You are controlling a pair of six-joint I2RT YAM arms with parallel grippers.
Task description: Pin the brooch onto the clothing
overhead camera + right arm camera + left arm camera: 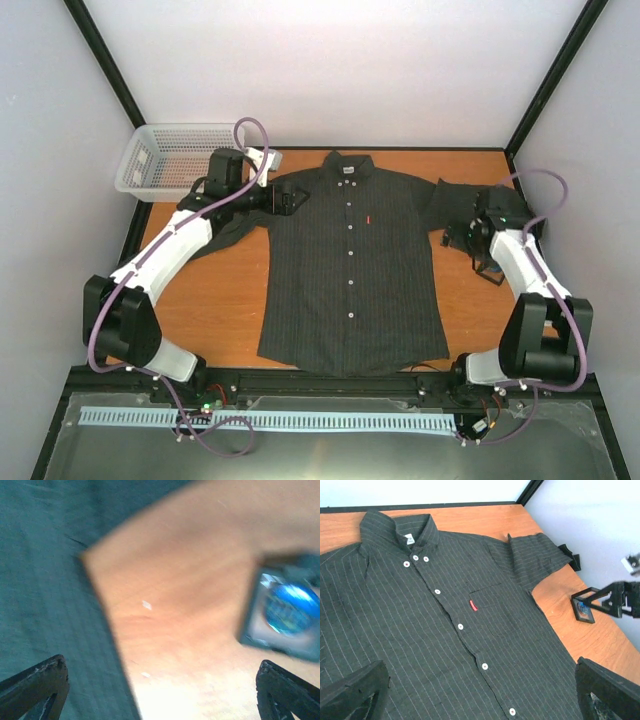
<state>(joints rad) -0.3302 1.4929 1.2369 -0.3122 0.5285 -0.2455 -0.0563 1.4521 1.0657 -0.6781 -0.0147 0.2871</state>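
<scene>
Evidently spread flat for pinning, the pinstriped shirt (350, 270) lay; blue brooch (287, 607) near its sleeve — left gripper (481, 680) and right gripper (161, 680) gaped empty.

Orange table (210, 300) under shirt (350, 280), basket (140, 172), brooch (583, 610)

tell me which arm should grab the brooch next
Right, likely: the right gripper hangs open beside the blue brooch on the table past the shirt sleeve, while the left gripper sits open over the shirt's opposite shoulder.

Dark pinstriped shirt (350, 270) spread flat, buttoned, blue brooch (290, 607) in dark square frame near sleeve
</scene>
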